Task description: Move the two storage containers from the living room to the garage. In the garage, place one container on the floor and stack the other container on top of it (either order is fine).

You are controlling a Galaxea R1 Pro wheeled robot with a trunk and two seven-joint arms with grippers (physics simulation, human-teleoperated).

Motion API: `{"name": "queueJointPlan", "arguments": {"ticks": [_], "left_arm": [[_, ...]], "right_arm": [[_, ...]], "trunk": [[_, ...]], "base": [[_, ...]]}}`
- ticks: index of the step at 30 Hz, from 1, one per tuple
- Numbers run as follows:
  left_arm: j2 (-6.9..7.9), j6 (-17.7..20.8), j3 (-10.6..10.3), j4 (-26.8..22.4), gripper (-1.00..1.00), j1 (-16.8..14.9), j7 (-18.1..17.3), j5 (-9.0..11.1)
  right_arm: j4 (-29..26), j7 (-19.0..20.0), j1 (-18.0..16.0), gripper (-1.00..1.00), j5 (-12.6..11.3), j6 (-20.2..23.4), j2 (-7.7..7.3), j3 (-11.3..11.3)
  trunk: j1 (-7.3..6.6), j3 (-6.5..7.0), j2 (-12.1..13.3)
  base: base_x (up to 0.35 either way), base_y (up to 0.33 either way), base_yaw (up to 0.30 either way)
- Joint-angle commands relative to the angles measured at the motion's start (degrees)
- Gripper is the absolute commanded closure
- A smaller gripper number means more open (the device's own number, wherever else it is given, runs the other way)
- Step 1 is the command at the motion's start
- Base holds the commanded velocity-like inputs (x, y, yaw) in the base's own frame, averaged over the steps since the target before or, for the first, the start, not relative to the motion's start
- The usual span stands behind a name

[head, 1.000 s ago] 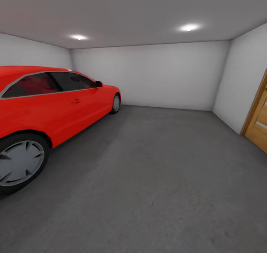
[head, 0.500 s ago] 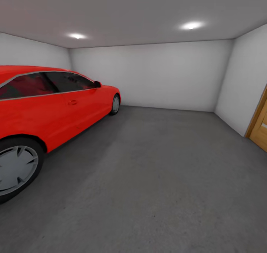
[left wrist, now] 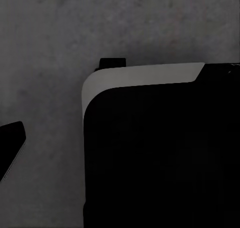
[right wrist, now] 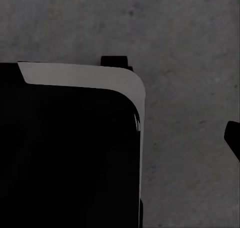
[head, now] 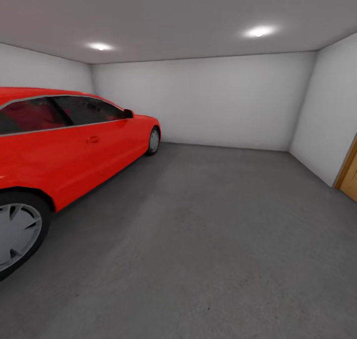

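1. Our head view has moved forward: the red coupe and the wooden door sit nearer the frame edges.
2. Dark concrete floor fills the garage's lower frame.
3. We cannot tell either gripper's opening.

Through the left wrist camera, my left tool appears as a single dark fingertip sliver at the frame's edge, so I cannot tell whether its jaws stand apart or closed. The right wrist camera gives the mirror picture: my right tool is one dark sliver at the opposite edge, and its state is just as unreadable. Both wrists aim downward, hanging close beside the robot's own body. On each side I see a large black housing with a rounded corner and a pale grey rim along its edge. A small black tab pokes out just past that rim.
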Motion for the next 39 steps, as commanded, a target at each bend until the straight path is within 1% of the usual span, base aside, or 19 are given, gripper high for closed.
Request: {"name": "queueJointPlan", "arguments": {"ticks": [1,6,14,39], "left_arm": [[0.01,0.4,0.0,-0.2,-1.00,0.1,-0.1,0.0],[0.01,0.4,0.1,-0.2,-1.00,0.1,-0.1,0.0],[0.01,0.4,0.1,-0.2,-1.00,0.1,-0.1,0.0],[0.01,0.4,0.0,-0.2,-1.00,0.1,-0.1,0.0]], "right_arm": [[-0.1,0.1,0.0,-1.00,0.0,0.2,-0.01,0.0],[-0.1,0.1,0.0,-1.00,0.0,0.2,-0.01,0.0],[-0.1,0.1,0.0,-1.00,0.0,0.2,-0.01,0.0],[-0.1,0.1,0.0,-1.00,0.0,0.2,-0.01,0.0]], "trunk": [[0.03,-0.05,0.0],[0.03,-0.05,0.0],[0.03,-0.05,0.0],[0.03,-0.05,0.0]], "base": [[0.317,0.000,-0.016],[0.317,0.000,-0.091],[0.317,0.000,-0.189],[0.317,0.000,-0.260]]}}
